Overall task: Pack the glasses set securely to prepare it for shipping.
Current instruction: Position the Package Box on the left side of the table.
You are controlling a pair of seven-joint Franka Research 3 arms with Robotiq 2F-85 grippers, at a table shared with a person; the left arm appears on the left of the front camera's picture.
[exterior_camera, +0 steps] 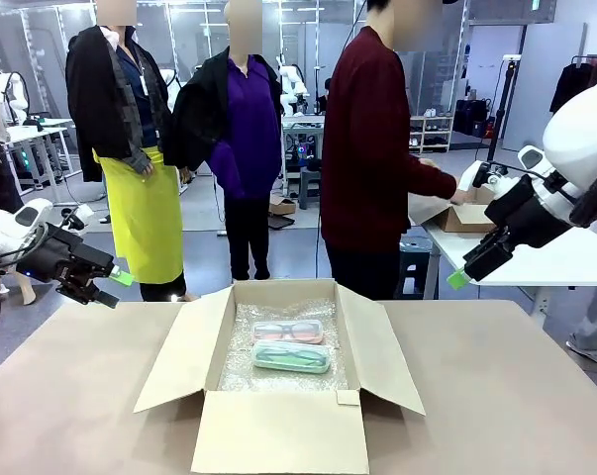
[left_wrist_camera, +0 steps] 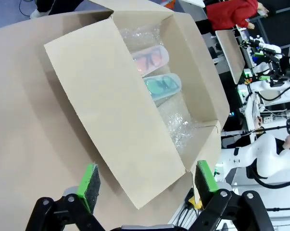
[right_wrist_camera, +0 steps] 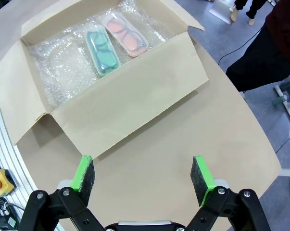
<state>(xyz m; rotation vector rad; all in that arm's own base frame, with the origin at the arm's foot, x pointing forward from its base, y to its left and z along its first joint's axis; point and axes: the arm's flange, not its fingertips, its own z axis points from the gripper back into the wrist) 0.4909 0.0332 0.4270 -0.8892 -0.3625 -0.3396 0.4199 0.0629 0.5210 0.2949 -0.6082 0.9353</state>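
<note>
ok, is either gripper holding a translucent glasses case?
No, the pale pink translucent case and the mint green case lie on clear bubble wrap in the open cardboard box; left gripper and right gripper are open, empty.

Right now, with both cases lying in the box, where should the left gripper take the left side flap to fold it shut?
Grip the left flap by its free long outer edge, about midway, coming in from the robot's left. It splays outward and slopes down toward the table, leaving that thin edge exposed to the open left gripper; the opposite edge is the fold.
</note>
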